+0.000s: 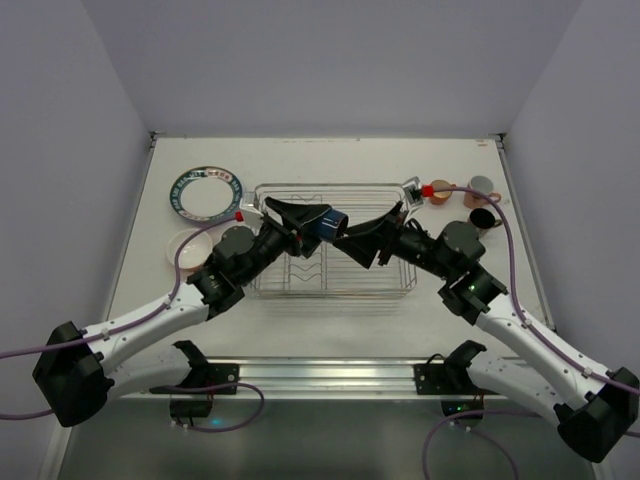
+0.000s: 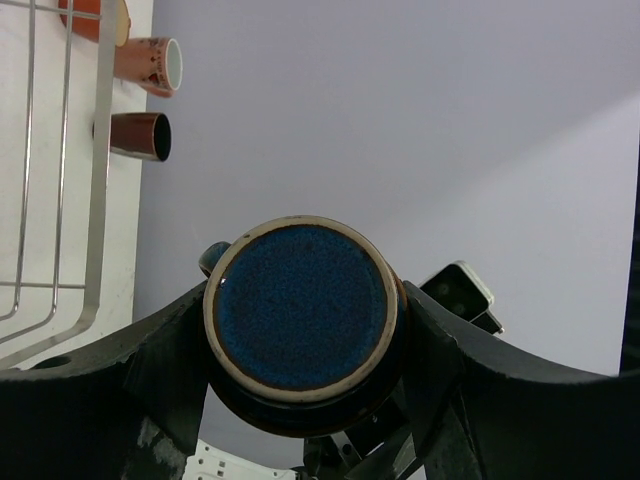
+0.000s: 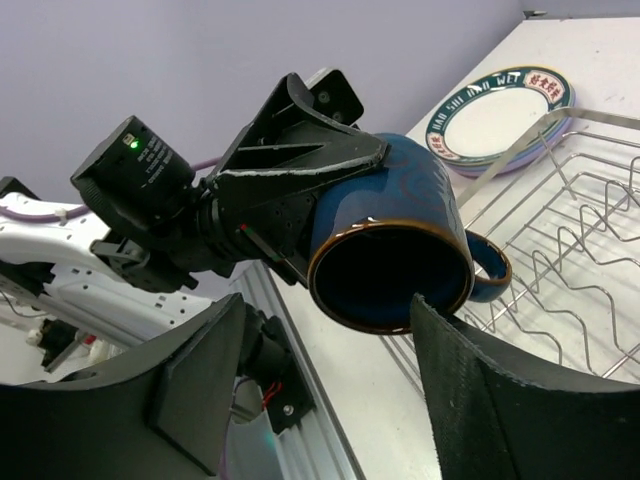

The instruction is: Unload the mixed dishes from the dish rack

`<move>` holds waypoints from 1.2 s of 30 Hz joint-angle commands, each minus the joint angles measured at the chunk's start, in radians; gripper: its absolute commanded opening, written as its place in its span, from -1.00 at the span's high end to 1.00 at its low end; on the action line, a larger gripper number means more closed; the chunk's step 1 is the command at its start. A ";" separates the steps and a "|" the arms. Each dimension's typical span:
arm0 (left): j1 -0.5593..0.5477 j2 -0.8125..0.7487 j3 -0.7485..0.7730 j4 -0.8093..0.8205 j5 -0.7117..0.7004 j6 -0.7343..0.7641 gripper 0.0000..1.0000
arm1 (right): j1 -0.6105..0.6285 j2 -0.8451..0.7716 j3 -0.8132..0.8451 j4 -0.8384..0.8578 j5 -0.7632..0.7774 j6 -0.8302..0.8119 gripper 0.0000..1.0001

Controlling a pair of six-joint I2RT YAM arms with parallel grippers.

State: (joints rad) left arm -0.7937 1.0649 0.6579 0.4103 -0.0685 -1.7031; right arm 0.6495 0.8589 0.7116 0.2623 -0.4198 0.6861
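Aloft, left fingers (image 2: 160,370) clamp the blue mug (image 2: 300,305) over the dish rack (image 1: 335,292) (right fingers (image 3: 500,400) spread, facing it).

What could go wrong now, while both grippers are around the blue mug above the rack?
1. Only the left gripper clamps the blue mug; the right gripper is open at its mouth. An early release would likely drop it onto the dish rack.
2. The right fingers are close to the handle; closing might knock the mug askew.
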 commanded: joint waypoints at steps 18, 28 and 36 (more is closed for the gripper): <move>-0.004 -0.026 -0.067 0.203 -0.013 -0.060 1.00 | 0.068 0.183 0.085 0.239 0.049 -0.132 1.00; 0.033 -0.059 -0.070 0.164 -0.111 0.069 -1.00 | 0.068 0.034 0.051 0.128 0.117 -0.220 1.00; 0.062 -0.147 0.094 -0.200 -0.375 0.371 -1.00 | 0.049 -0.063 0.104 -0.254 0.413 -0.387 1.00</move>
State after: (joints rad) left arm -0.7395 0.9764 0.6796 0.3462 -0.2756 -1.5105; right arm 0.7174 0.8295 0.7429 0.1452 -0.2077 0.4004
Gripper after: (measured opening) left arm 0.996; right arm 0.074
